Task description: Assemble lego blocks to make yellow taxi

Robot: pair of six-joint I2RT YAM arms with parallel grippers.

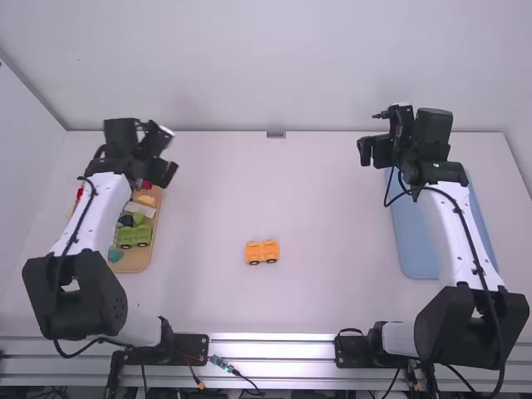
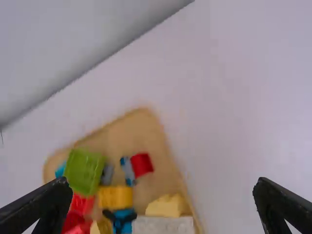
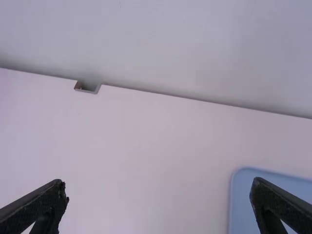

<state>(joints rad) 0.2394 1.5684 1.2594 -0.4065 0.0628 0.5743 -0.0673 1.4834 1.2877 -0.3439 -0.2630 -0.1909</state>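
An orange-yellow block piece (image 1: 263, 252) with dark wheels sits alone on the table, a little in front of its middle. My left gripper (image 1: 169, 150) hangs over the far end of the wooden tray; in the left wrist view the left gripper (image 2: 161, 192) is open, nothing between its fingers. That tray holds a green wheeled piece (image 1: 134, 237), a yellow block (image 2: 115, 197), a pale yellow block (image 2: 166, 206), a white block (image 2: 163, 225) and red blocks. My right gripper (image 1: 366, 151) is above the table's far right; the right wrist view shows the right gripper (image 3: 158, 190) open and holding nothing.
The wooden tray (image 1: 154, 249) stands at the left, partly under the left arm. A blue tray (image 1: 420, 259) lies at the right beneath the right arm. A small metal bracket (image 1: 276, 134) is at the table's back edge, before the wall.
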